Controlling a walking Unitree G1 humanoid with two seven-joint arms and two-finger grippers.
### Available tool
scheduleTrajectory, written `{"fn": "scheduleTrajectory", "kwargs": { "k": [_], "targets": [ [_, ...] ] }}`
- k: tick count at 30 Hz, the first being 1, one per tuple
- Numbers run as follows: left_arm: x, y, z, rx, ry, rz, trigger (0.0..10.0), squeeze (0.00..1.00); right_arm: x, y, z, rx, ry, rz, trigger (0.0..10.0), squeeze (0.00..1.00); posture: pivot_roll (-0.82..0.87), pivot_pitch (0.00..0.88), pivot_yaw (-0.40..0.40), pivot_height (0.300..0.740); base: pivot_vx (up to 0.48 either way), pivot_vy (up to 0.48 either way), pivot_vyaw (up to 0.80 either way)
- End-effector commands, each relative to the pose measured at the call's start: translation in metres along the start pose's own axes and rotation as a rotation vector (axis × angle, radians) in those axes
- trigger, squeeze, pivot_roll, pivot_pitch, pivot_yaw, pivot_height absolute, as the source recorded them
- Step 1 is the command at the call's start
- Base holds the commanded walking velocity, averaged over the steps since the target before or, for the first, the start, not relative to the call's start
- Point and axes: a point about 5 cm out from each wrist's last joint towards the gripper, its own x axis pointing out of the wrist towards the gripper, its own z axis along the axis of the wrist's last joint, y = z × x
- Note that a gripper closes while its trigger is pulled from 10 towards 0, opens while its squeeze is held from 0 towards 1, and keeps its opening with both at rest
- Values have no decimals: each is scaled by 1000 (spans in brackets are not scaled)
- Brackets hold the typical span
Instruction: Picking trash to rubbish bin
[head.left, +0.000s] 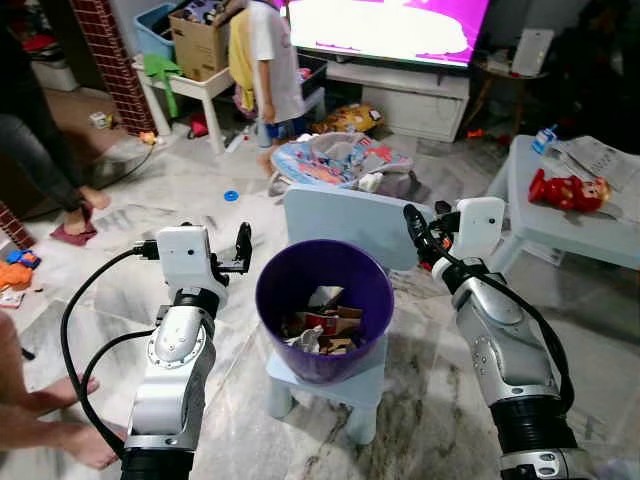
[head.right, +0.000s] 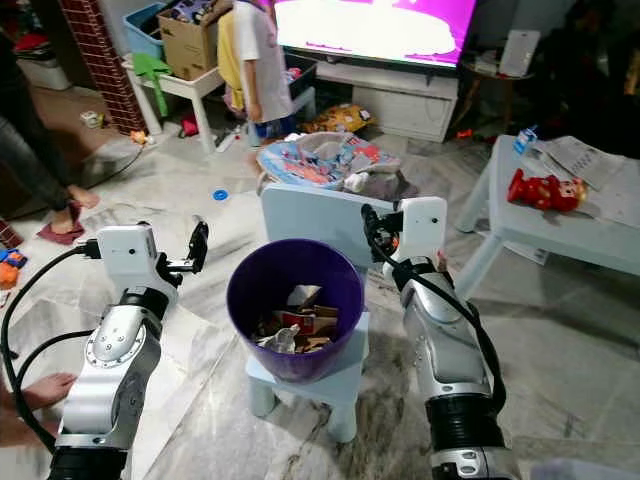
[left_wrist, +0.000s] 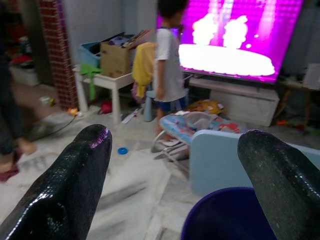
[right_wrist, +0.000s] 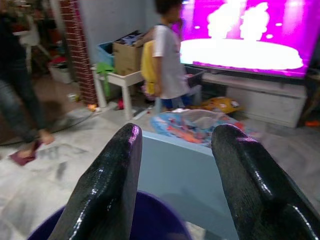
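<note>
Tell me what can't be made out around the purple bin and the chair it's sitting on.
- Purple bin: the trash lies jumbled, single pieces too small to name; lower layers hidden by the bin wall.
- Small blue chair: its seat is mostly covered by the bin in the eye views.
- Left wrist view: bin rim cut off by the bottom edge and the left gripper.

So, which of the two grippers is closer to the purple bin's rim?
The right gripper, just beside the purple bin, by the rim's far right edge. The left gripper stands off to its left, apart.
</note>
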Motion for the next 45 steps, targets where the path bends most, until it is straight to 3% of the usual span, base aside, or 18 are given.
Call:
{"fn": "scheduleTrajectory", "kwargs": {
  "k": [1, 16, 24, 41, 45],
  "targets": [
    [-2, -1, 4, -10, -5, -7, 10000, 0, 2, -1, 3, -8, -11, 4, 10000, 0, 63, 0, -17, 740, 0, 0, 0],
    [-3, -1, 1, -14, 19, -17, 10000, 0, -1, -3, -1, -8, -2, -7, 10000, 0, 55, 0, -10, 740, 0, 0, 0],
    [-2, 1, -1, -56, 39, 5, 10000, 0, -3, -5, -1, -11, 2, -9, 10000, 0, 48, 0, -15, 740, 0, 0, 0],
    [-1, 1, -4, -70, 53, 0, 10000, 0, -4, -7, 0, -20, 4, -11, 10000, 0, 39, 0, -18, 740, 0, 435, 0],
    [-1, 1, -5, -71, 54, 0, 10000, 0, -3, -8, 1, -22, 4, -11, 10000, 0, 36, 0, -19, 740, 0, 0, 0]
  ]
}}
